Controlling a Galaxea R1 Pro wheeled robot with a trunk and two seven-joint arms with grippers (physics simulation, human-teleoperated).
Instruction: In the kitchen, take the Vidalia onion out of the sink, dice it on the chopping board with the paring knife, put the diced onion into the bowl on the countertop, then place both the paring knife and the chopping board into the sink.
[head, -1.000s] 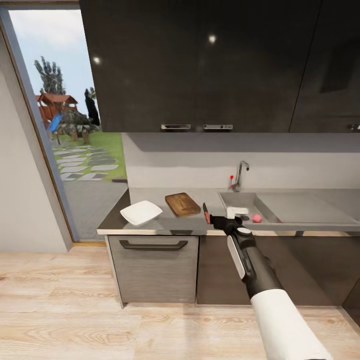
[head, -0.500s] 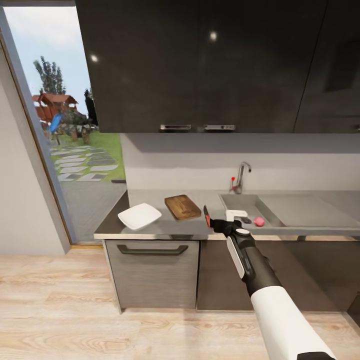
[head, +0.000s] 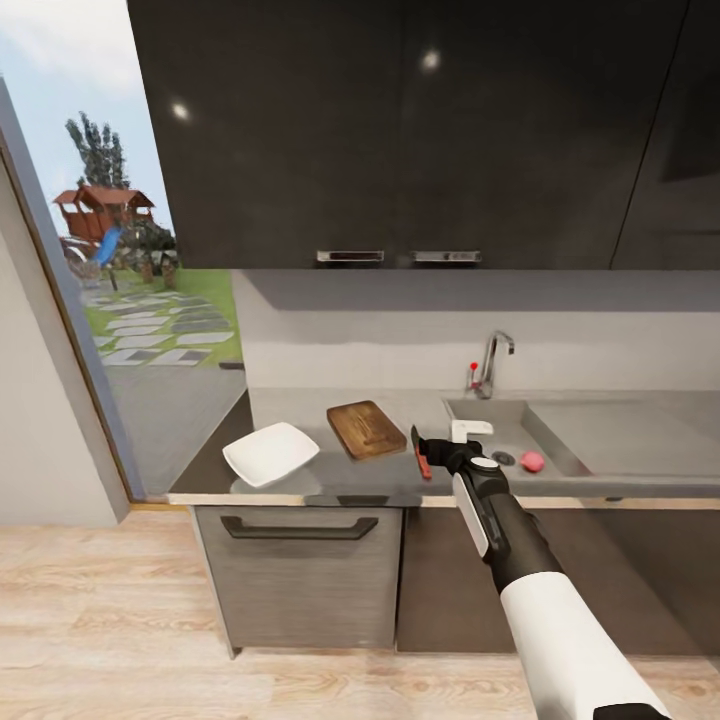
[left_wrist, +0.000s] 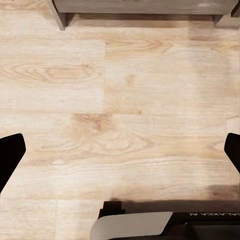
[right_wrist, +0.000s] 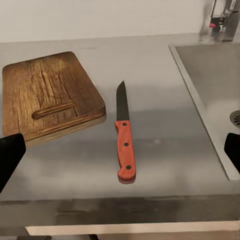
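1. Closer now: camera has rolled in toward the countertop (head: 330, 480), cabinets loom larger; knife, board and bowl lie as they did a second ago.
2. Left gripper (left_wrist: 120, 150): jaws spread wide, nothing between them, pointing down at bare wood floor (left_wrist: 120, 90).
3. Right gripper (right_wrist: 120, 152): open, empty, dark fingertips at the frame edges, hovering at the counter's front edge just short of the knife (right_wrist: 123, 135).
4. Knife lies flat on the counter between board and sink, red handle toward the robot, dark blade pointing at the wall. Likely light and stiff; the flat handle sits low on the surface, so a pinch across the handle's sides looks best. Blade too thin to take.
5. Board (right_wrist: 47, 95) just beside the knife, apart from it, handle slot showing. Probably rigid and heavier; one edge overhangs slightly or casts shadow, cannot tell which.
6. Bowl (head: 270, 452) near the counter's left end, a small gap from the board. Glossy, likely slippery and breakable.
7. Sink (head: 500, 415) farther right; small pinkish round thing (head: 532, 461) in the basin, presumably the onion, too small to confirm. Drain partly hidden by the right arm. Tap (head: 492, 362) behind.
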